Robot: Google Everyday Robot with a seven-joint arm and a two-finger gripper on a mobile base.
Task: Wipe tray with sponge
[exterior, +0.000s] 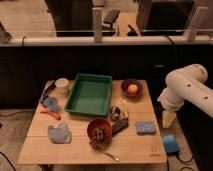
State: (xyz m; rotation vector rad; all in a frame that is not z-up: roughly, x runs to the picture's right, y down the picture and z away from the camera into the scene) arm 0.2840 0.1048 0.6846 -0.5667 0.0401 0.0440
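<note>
- One tool (169, 119) hangs pointing down from the white arm (187, 90), just off the right edge of the desk (80, 148); we cannot tell whether it is released or clenched.
- We see the blue sponge (145, 128) lying flat on the desk just left of the tool, apart from it.
- We find the green tray (89, 94) well to the tool's left, farther back.
- We note a dark bowl (132, 88) holding an orange between tray and tool.

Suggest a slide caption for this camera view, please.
Gripper hangs beside the wooden table, close to the blue sponge; the green tray lies empty farther back.
</note>
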